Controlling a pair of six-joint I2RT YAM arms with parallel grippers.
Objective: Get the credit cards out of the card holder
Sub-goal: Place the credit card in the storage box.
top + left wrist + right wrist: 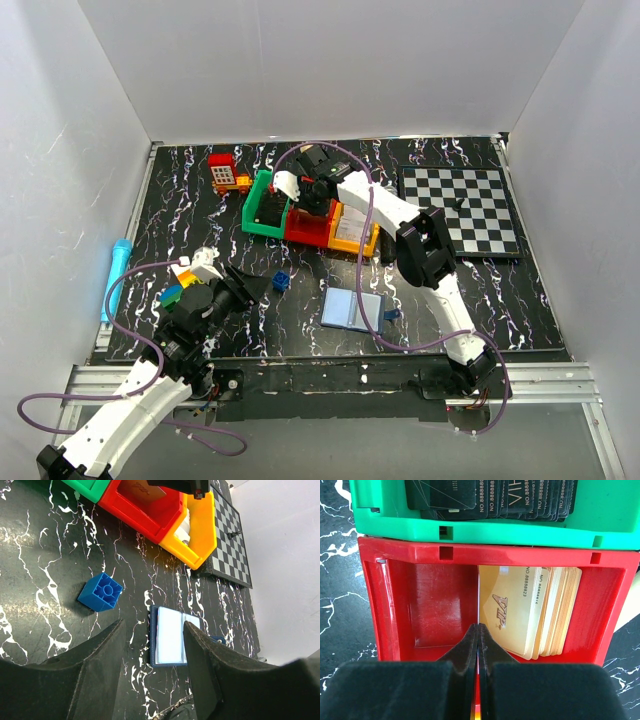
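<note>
Near the front of the black marbled table [180, 200], between your two arm bases, the card holder [352, 308] lies flat and opened out, its pale inside facing up. Your left gripper [155, 630] hangs to its left above the table with its fingers apart and nothing between them. Through its wrist camera you see the holder past the fingertips, and a blue toy block [101, 591] rests on the table off to one side. Your right gripper [478, 628] reaches over the row of bins at the back, above the red bin [435, 605], its fingers pressed together on what looks like a thin card [478, 595] seen edge-on. Beside that edge a stack of gold cards [540, 610] sits in the red bin, and dark cards [520, 497] fill the green bin [470, 530] next to it. An orange bin [352, 238] and a chessboard [465, 208] lie to the right.
</note>
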